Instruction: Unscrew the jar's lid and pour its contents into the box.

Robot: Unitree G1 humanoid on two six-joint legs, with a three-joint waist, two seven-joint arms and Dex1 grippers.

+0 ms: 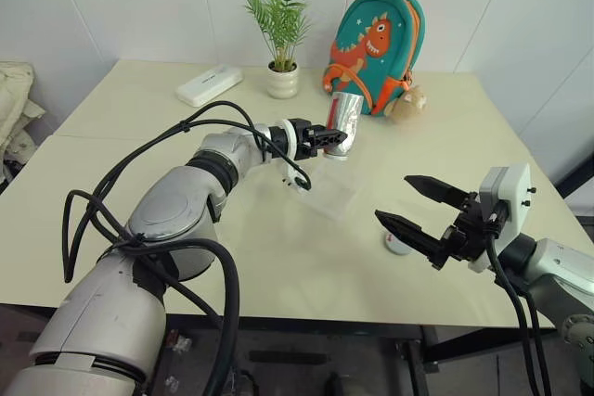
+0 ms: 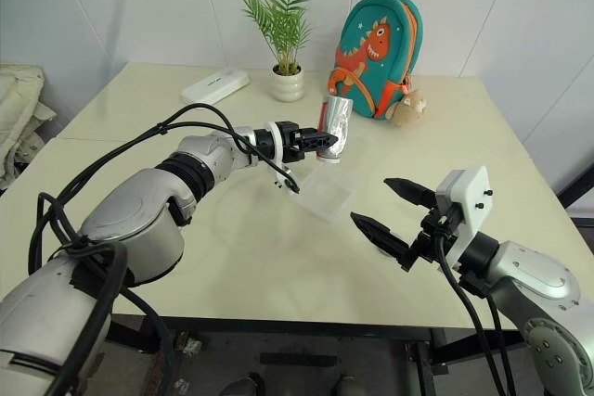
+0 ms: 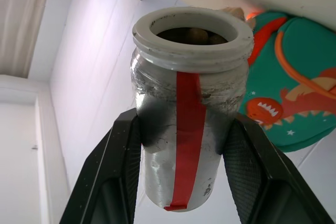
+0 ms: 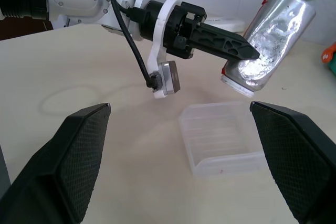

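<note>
My left hand (image 1: 336, 140) pinches the jar (image 1: 344, 123) by its sides, tipped mouth-down just above the box (image 1: 329, 194). The jar is hard, shiny and likely slippery — squeezing the middle is best. My right hand (image 1: 416, 213) is spread wide, holding nothing; the lid (image 1: 397, 243) lies on the counter (image 1: 139, 108) just below it.

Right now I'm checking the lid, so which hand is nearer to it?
Right. The right hand hangs open just beside the lid on the table; the left hand holds the jar above the box, farther off.
</note>
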